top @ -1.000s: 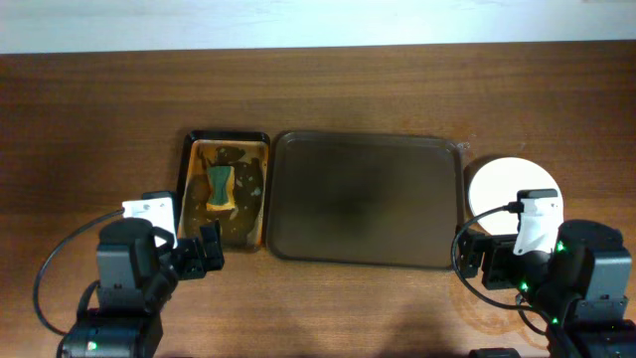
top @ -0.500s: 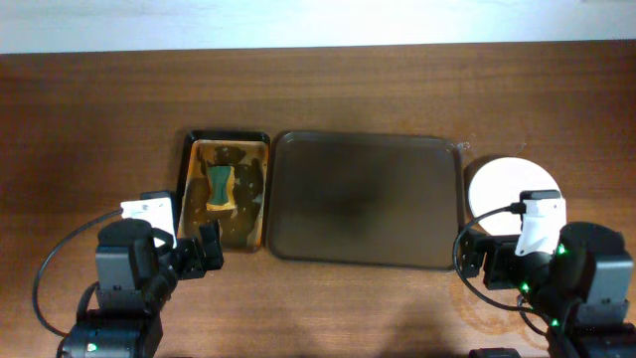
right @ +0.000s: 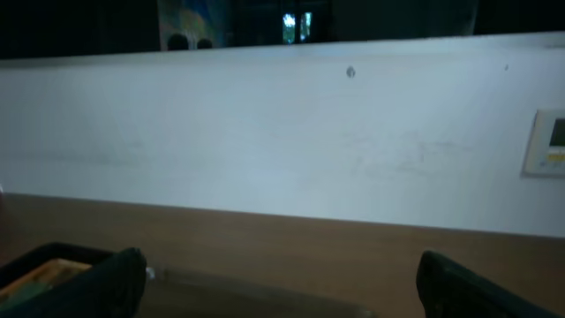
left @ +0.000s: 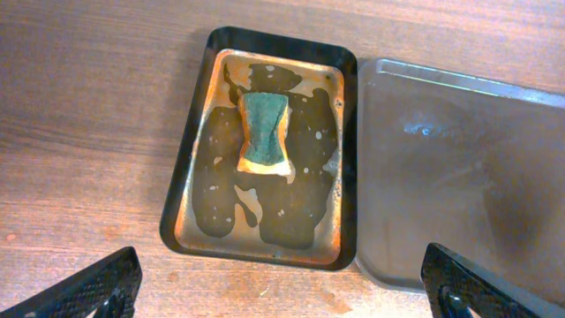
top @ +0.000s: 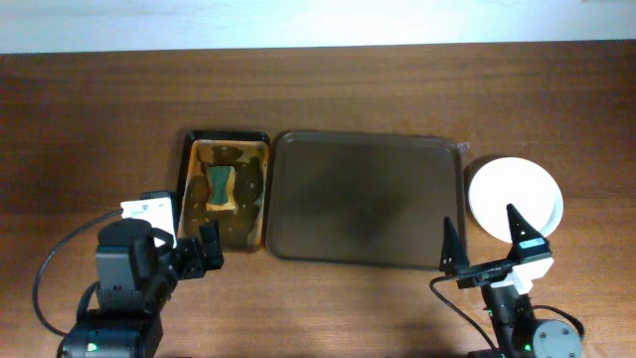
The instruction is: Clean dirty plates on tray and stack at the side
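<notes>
Right arm's turned since a second ago, its claw (top: 481,216) spread wide near the round white plates (top: 515,197) on the brown wood-grain bench (top: 99,119), just right of the dark-brown rectangular tray (top: 364,202). Left claw (left: 282,287) wide too.

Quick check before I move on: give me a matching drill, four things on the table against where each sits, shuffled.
1 sponge
2 small tray
3 large tray
4 plates

a on the bare tabletop, right of the large tray
b inside the small tray
c just left of the large tray
d between the small tray and the plates

Pairs: 1-b, 2-c, 3-d, 4-a
</notes>
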